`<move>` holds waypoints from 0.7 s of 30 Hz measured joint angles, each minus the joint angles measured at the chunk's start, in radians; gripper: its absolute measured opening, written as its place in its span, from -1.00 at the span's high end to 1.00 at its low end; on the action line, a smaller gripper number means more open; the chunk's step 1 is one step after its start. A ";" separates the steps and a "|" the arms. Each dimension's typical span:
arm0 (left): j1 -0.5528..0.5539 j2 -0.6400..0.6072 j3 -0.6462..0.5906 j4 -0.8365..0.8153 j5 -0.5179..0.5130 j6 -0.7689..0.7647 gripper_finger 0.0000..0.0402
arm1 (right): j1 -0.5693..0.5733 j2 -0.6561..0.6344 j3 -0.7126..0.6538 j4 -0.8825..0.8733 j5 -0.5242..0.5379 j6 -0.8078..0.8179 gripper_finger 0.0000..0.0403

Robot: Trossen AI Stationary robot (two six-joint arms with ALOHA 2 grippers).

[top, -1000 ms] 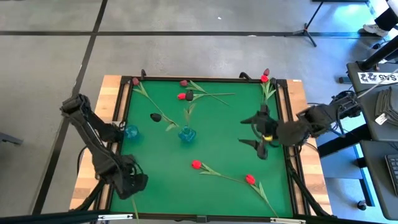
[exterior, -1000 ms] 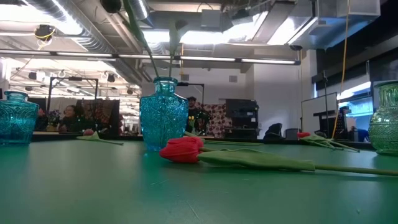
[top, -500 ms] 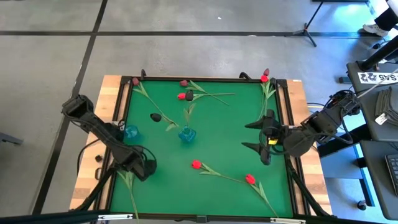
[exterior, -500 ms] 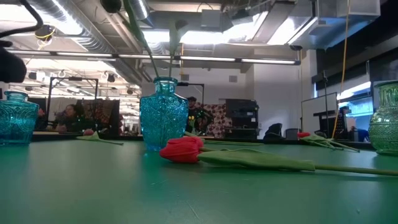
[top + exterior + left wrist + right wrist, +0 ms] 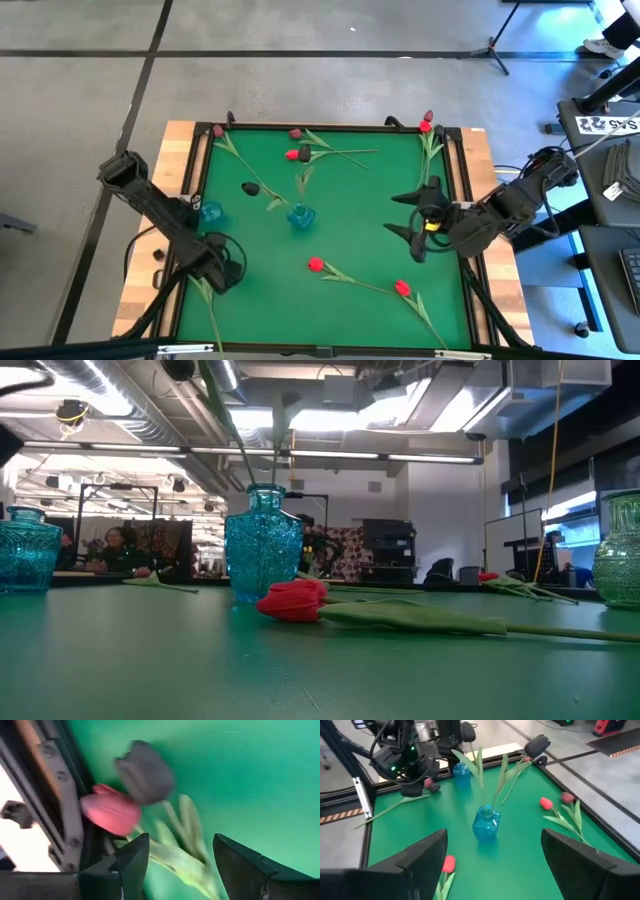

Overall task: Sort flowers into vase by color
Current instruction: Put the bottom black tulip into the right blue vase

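At the mat's near-left corner lie two flowers, one with a pink-red head (image 5: 110, 810) and one with a dark grey head (image 5: 145, 770). Their stems (image 5: 209, 303) run toward the near edge. My left gripper (image 5: 225, 268) points down over them, open, its fingers on either side of the green stems (image 5: 175, 857) just behind the heads. My right gripper (image 5: 405, 214) hangs open above the mat's right side, holding nothing. A blue vase (image 5: 299, 215) at the mat's middle has stems standing in it. A second blue vase (image 5: 210, 211) stands at the left.
Red flowers (image 5: 316, 265) (image 5: 402, 288) lie near the front, a near-black one (image 5: 250, 188) leans left in the middle blue vase, and others lie along the far edge (image 5: 295, 133) and in the far-right corner (image 5: 424, 127). A black rail (image 5: 65, 795) borders the mat. A pale green vase (image 5: 620, 550) stands at the right.
My left gripper has moved away from the near edge, toward the mat's middle, and has come down over the heads of the two flowers in the corner. The right wrist has rolled a little while staying over the mat's right side.
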 joint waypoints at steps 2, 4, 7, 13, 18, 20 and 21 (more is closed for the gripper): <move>-0.015 0.000 -0.037 0.045 -0.007 -0.026 -0.07 | 0.000 0.014 0.000 0.000 0.000 0.009 -0.58; -0.020 0.000 -0.082 0.154 -0.031 -0.060 -0.07 | 0.000 0.030 0.000 -0.001 -0.004 0.022 -0.58; -0.019 0.000 -0.156 0.299 -0.070 -0.105 -0.07 | 0.000 0.053 0.000 -0.002 -0.019 0.029 -0.58; -0.005 0.001 -0.145 0.343 -0.183 -0.118 -0.07 | 0.000 0.072 0.000 -0.006 -0.041 0.058 -0.58; 0.000 0.002 -0.073 0.388 -0.371 -0.030 -0.07 | 0.000 0.072 0.000 -0.006 -0.041 0.060 -0.58; 0.002 0.002 -0.055 0.398 -0.389 -0.002 -0.07 | 0.000 0.073 0.000 -0.007 -0.041 0.057 -0.58; 0.004 0.001 -0.052 0.396 -0.401 0.001 -0.07 | 0.000 0.073 0.000 -0.008 -0.041 0.057 -0.58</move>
